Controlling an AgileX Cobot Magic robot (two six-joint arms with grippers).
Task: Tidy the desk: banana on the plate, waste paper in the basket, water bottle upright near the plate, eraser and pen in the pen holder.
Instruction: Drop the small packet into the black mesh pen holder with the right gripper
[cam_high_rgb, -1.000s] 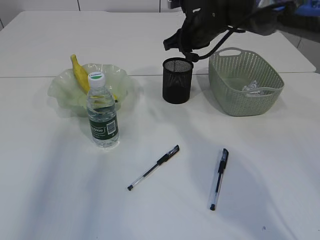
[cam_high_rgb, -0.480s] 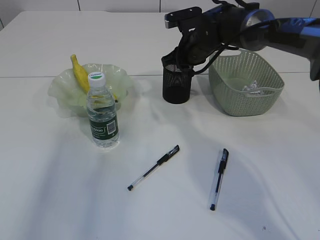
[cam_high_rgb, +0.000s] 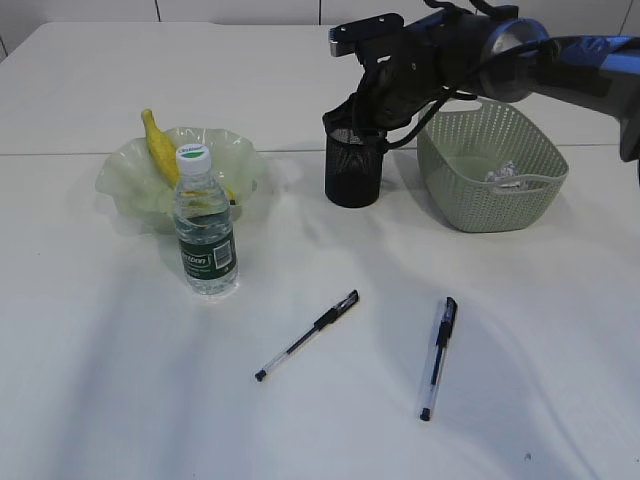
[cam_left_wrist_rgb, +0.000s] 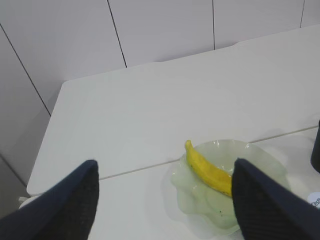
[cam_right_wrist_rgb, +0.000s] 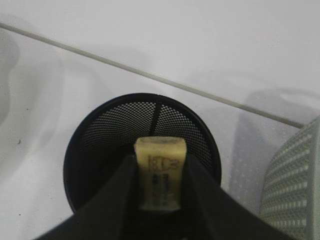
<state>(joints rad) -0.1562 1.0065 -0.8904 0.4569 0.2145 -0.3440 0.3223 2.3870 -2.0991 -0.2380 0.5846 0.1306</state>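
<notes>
Two ballpoint pens lay on the white tabletop: the left pen slanted, cap end up to the right, and the right pen nearly upright in the exterior view, well apart from each other. There was one banana, one water bottle, one eraser, one black mesh pen holder, one pale green woven basket and one crumpled piece of waste paper inside that basket.

The banana rested in the wavy translucent green plate, leaning on its rim. The bottle stood upright with its cap on, just in front of the plate.

The right arm reached in from the upper right, bent down over the pen holder. Its right end effector pinched the cream-coloured eraser between its dark fingers, directly above the holder's open mouth; the eraser was not yet dropped. In the exterior view the arm hid the holder's upper rim.

The left end effector hung high with its fingers spread wide and nothing between them, looking down on the plate and banana.

The basket stood just to the right of the pen holder, near but apart. Both pens lay in the open foreground, unobstructed.
</notes>
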